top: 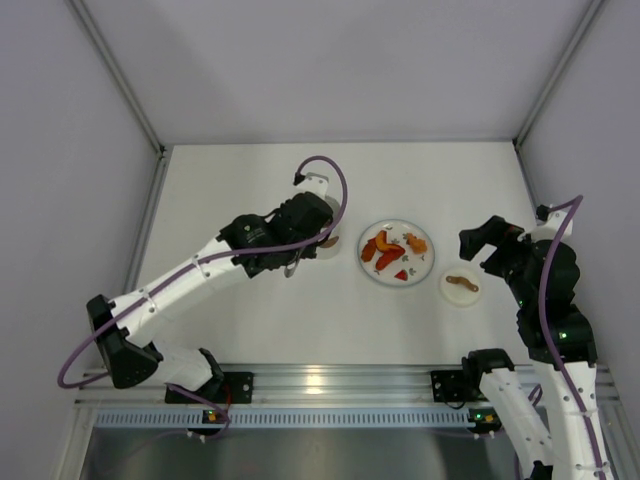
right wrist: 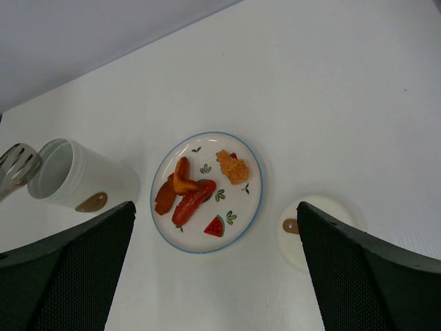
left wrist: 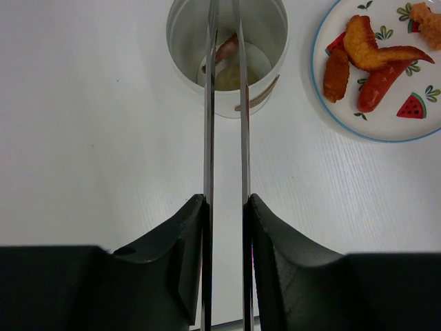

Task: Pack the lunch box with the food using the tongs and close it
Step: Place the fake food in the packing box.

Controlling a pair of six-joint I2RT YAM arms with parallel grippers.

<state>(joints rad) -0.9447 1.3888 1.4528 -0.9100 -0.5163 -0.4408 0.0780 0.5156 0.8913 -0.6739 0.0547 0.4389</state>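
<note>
A round white plate [right wrist: 238, 203] with a thin blue rim sits on the white table [top: 250, 190]. It has a little red watermelon slice [right wrist: 217, 226] painted on it, and small green marks that look like leaves, though they are too tiny to be sure. Plain pale walls [top: 330, 60] stand around the table. A shiny metal rail [top: 330, 382] runs along the near edge.

Bright, even light; soft shadows
</note>
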